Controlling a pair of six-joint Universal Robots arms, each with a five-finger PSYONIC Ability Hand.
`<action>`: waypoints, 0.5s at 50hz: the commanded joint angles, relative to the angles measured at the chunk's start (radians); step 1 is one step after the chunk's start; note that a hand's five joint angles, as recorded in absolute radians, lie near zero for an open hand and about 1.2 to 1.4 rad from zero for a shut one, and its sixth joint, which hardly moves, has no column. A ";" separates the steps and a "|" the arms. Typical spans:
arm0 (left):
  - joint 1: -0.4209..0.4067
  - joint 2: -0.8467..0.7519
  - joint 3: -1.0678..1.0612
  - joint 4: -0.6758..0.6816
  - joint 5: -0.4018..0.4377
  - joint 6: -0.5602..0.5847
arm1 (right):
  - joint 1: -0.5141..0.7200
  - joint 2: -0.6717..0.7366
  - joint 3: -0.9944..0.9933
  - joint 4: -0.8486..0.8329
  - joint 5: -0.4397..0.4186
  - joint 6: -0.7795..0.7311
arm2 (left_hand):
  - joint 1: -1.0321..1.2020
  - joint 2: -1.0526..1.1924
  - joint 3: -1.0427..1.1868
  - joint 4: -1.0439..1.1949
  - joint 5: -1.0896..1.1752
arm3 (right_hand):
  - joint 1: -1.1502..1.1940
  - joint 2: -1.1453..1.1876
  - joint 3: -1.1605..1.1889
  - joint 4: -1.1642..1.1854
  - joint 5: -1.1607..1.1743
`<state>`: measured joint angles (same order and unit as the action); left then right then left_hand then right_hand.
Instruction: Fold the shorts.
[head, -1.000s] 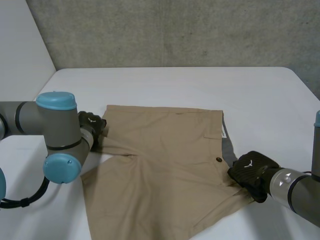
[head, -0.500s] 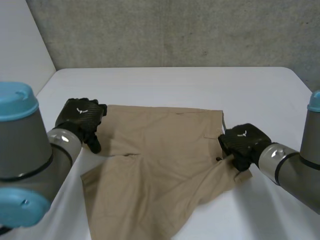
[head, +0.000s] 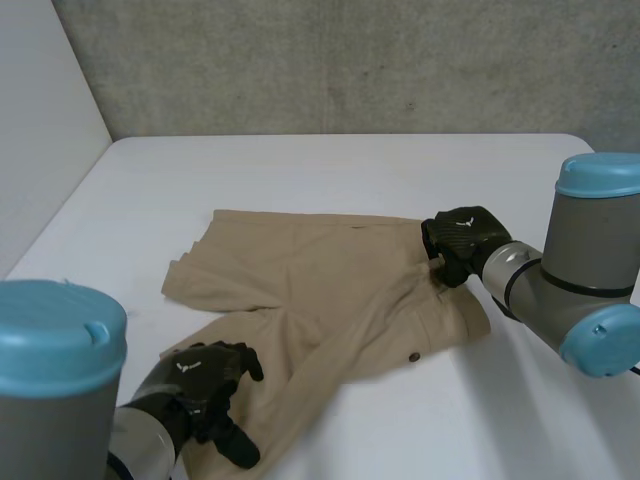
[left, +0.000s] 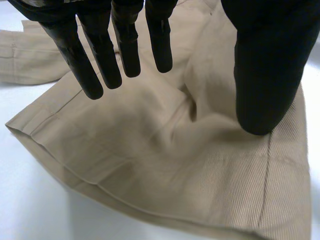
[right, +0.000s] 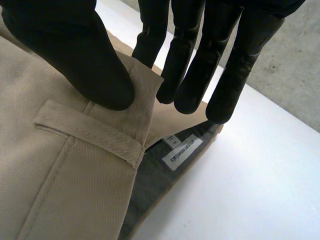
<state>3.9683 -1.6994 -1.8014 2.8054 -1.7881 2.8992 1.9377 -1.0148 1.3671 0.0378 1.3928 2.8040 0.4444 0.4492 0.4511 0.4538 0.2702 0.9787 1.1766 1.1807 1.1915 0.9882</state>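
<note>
— Shorts (head: 320, 285), position?
— Tan, lying on the white table (head: 330, 170), about mid-table. The waistband points toward the right arm and the legs toward the left arm. The front near the waistband is rumpled, with a button (head: 413, 356) showing.
— Right hand (head: 458, 238)?
— At the far corner of the waistband. The thumb (right: 75, 55) sits on the outer face, just above a belt loop (right: 90, 132). The fingers (right: 192, 60) are behind the edge, close together, so the cloth is pinched between them and the thumb. The top layer is raised there, exposing grey lining (right: 150, 185) and a white label (right: 182, 150) (print too small to read).
— Left hand (head: 205, 385)?
— Over the near leg, by its hem. The fingers are straight and spread, with their tips above the cloth. The thumb tip is also above the cloth, well apart from them. Nothing gripped.
</note>
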 joint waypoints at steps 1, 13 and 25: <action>-0.084 -0.026 0.017 0.008 -0.143 -0.006 | 0.000 0.018 0.007 -0.019 -0.006 -0.009 | 0.127 0.122 0.121 0.118 0.127 | 0.418 0.220 0.216 0.205 0.234; -0.118 -0.059 0.120 0.002 -0.180 -0.015 | -0.002 0.010 0.017 -0.016 -0.014 -0.012 | 0.186 0.181 0.179 0.176 0.186 | 0.418 0.220 0.216 0.205 0.234; -0.170 -0.040 0.165 -0.007 -0.172 -0.058 | 0.000 0.009 0.027 -0.015 -0.009 -0.014 | 0.236 0.231 0.229 0.226 0.236 | 0.418 0.220 0.216 0.205 0.234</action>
<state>3.8377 -1.7270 -1.6353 2.8038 -1.9635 2.8769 1.9365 -1.0065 1.3908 0.0225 1.3806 2.7917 0.5824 0.5814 0.5790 0.5855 0.4038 0.9787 1.1766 1.1808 1.1915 0.9958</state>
